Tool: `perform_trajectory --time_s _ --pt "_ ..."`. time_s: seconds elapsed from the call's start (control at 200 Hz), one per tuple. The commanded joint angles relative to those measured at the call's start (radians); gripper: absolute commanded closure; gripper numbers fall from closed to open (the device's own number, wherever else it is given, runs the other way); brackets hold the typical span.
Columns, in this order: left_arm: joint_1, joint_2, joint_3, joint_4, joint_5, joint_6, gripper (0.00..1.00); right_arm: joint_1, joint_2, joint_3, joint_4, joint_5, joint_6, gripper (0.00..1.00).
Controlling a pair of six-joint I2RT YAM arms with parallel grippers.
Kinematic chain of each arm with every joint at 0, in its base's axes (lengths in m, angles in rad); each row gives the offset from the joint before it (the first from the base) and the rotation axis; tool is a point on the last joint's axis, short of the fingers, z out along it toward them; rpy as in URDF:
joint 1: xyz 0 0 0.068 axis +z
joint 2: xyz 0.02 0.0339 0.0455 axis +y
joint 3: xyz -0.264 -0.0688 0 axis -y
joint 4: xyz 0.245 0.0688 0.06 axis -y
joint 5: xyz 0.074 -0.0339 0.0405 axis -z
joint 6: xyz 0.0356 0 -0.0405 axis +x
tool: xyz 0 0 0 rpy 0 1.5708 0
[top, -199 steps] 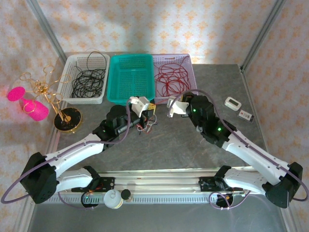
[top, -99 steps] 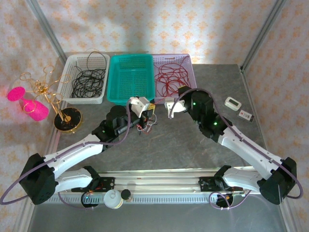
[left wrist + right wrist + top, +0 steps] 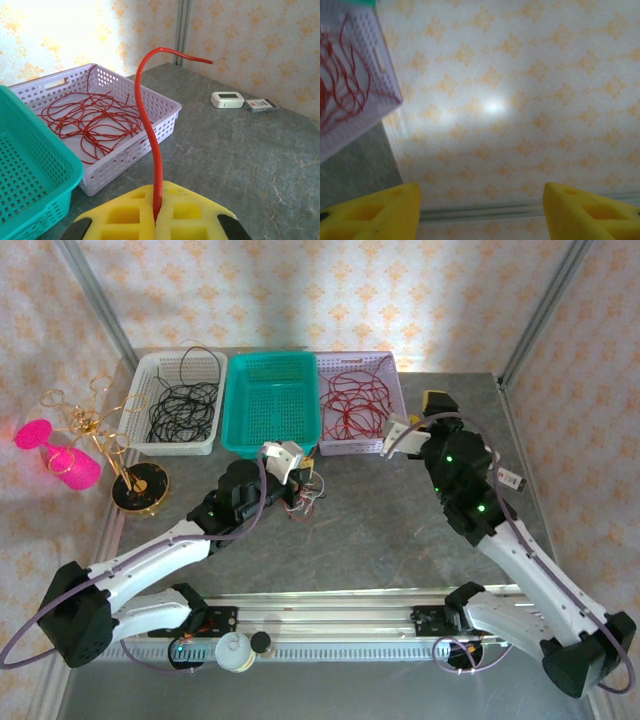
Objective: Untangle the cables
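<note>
A red cable (image 3: 150,125) rises in a curve from between the yellow pads of my left gripper (image 3: 156,215), which is shut on it; its bare end points right. In the top view that left gripper (image 3: 300,470) sits just above a small tangle of cables (image 3: 308,498) on the table, in front of the baskets. Several red cables (image 3: 355,405) lie in the lilac basket (image 3: 396,390), and black cables (image 3: 185,405) lie in the white basket (image 3: 140,390). My right gripper (image 3: 480,210) is open, tilted up at the wall with nothing between its fingers, raised at the back right (image 3: 436,400).
An empty teal basket (image 3: 272,400) stands between the other two. A gold wire stand (image 3: 100,435) and pink objects (image 3: 55,450) are at the left. A white device (image 3: 227,99) and a small card (image 3: 260,104) lie right of the lilac basket.
My right arm has swung right and back, away from the tangle, and its gripper has lifted toward the wall. My left gripper has stayed almost in place, holding the red cable.
</note>
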Motion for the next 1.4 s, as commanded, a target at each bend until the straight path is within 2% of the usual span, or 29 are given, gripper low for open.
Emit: perform_trajectory --time_s 0.0,0.09,0.23,0.265,0.31,0.415,0.45,0.516,0.606,0.816,1.091,1.231,1.396 --pt "0.004 -0.037 0.028 0.033 -0.032 -0.051 1.00 -0.015 -0.054 -0.009 0.017 -0.167 0.472 0.24" --pt "0.005 -0.058 0.043 0.040 -0.055 -0.075 1.00 -0.015 -0.075 -0.024 0.045 -0.180 0.772 0.19" --pt "0.003 -0.092 0.067 0.075 -0.076 -0.113 1.00 -0.014 -0.103 -0.098 0.142 -0.227 1.144 0.19" --pt "0.004 -0.097 0.076 0.086 -0.076 -0.123 1.00 -0.014 -0.108 -0.127 0.173 -0.276 1.220 0.23" --pt "0.004 -0.103 0.086 0.100 -0.078 -0.138 1.00 -0.015 -0.111 -0.167 0.213 -0.406 1.266 0.27" --pt "0.004 -0.117 0.109 0.141 -0.065 -0.177 1.00 -0.011 -0.115 -0.315 0.396 -0.866 1.226 0.29" --pt "0.003 -0.117 0.117 0.147 -0.040 -0.186 1.00 0.004 -0.112 -0.367 0.494 -0.934 1.211 0.29" --pt "0.003 -0.114 0.139 0.150 0.014 -0.209 1.00 0.053 -0.095 -0.424 0.623 -0.908 1.188 0.28" --pt "0.004 -0.114 0.152 0.167 0.074 -0.253 1.00 0.101 -0.032 -0.413 0.655 -0.864 1.105 0.28" --pt "0.004 -0.123 0.164 0.208 0.152 -0.313 1.00 0.123 0.197 -0.335 0.748 -0.975 1.074 0.27" --pt "0.003 -0.135 0.176 0.221 0.169 -0.329 1.00 0.164 0.454 -0.298 1.081 -1.028 1.351 0.25" --pt "0.003 -0.136 0.179 0.221 0.166 -0.322 1.00 0.228 0.511 -0.293 1.029 -1.059 1.300 0.26" --pt "0.003 -0.140 0.178 0.224 0.157 -0.314 1.00 0.248 0.534 -0.300 0.916 -1.000 1.221 0.30"
